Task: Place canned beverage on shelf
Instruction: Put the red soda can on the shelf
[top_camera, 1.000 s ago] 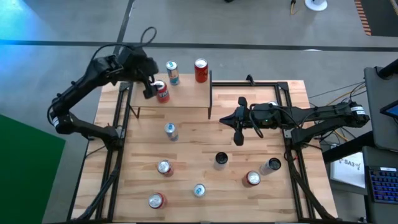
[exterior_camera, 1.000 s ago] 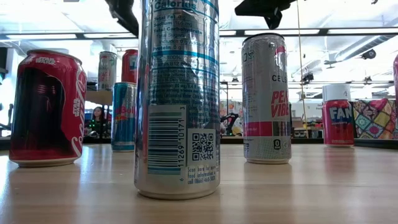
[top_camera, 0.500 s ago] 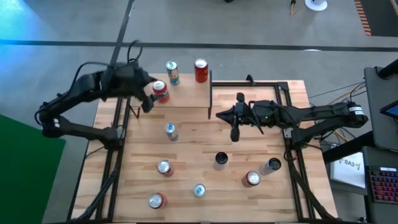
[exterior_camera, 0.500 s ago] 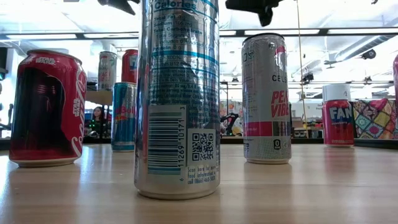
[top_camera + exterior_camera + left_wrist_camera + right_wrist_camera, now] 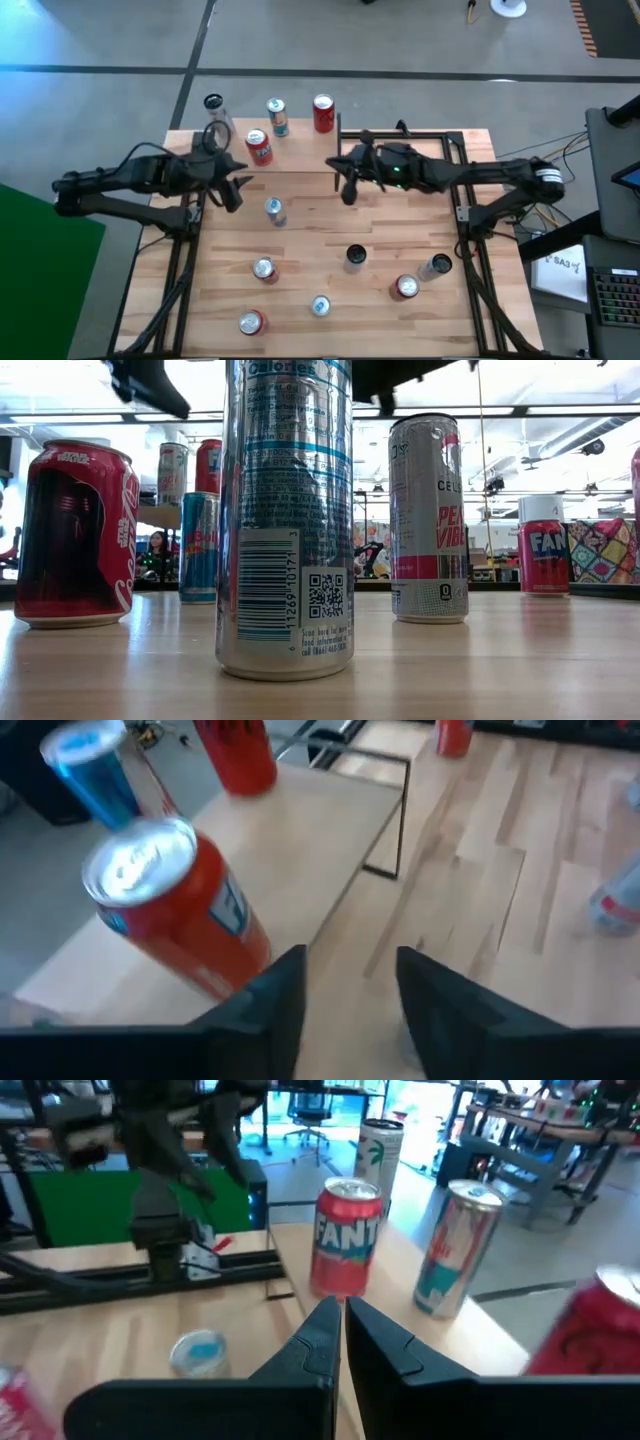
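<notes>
Withdrawn from the shelf (image 5: 290, 150): left gripper (image 5: 232, 186), now left of centre in the high view, fingers partly apart, holding nothing. Right gripper (image 5: 348, 180), shifted toward upper centre, fingers together, empty. Loose cans stand on the table (image 5: 330, 255) across the lower frame. Farther up, on the shelf: red Fanta can (image 5: 259, 147), blue-and-silver can (image 5: 277, 116), red can (image 5: 323, 113).
</notes>
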Controlling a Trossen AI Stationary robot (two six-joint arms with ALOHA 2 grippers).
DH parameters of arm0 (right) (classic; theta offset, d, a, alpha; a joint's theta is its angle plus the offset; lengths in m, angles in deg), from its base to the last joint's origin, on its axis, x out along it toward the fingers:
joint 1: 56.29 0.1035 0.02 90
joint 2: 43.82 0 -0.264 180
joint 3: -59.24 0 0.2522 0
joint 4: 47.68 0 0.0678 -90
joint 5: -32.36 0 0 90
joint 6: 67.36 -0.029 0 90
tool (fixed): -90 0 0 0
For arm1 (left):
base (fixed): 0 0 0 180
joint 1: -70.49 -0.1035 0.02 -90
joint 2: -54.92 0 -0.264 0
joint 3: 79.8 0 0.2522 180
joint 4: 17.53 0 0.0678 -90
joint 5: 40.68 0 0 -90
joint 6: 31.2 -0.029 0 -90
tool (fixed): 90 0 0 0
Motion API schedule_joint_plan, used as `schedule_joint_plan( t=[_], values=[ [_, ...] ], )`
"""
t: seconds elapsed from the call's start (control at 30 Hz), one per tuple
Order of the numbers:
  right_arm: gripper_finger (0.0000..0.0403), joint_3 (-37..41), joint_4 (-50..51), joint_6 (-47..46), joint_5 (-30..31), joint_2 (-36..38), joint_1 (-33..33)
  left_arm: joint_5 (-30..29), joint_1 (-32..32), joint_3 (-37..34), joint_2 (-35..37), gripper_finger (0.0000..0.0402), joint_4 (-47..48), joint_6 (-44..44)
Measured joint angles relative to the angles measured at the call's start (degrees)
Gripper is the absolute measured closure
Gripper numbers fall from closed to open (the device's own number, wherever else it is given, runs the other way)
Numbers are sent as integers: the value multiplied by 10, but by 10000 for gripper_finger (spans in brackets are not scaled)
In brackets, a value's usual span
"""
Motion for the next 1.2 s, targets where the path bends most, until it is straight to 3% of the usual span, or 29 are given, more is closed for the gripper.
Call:
schedule_joint_plan(
  t=[0.27, 0.33, 0.53, 0.7, 0.83, 1.2],
  values=[
    [390, -134, 12, 48, -1, -128, -27, -1, 0, -81, 41, 385, -38, -2],
    [390, -162, 13, 55, -1, -157, -33, -1, 0, -102, 59, 397, -51, -5],
    [390, -223, 12, 63, -2, -217, -47, -9, -1, -172, 134, 399, -102, -7],
    [390, -250, 2, 62, -2, -252, -56, -15, -1, -227, 172, 401, -216, -37],
    [390, -277, -1, 62, -1, -283, -60, -16, -4, -261, 176, 401, -297, -78],
    [390, -338, 1, 62, -1, -342, -64, -88, -12, -296, 172, 401, -334, -100]
  ],
)
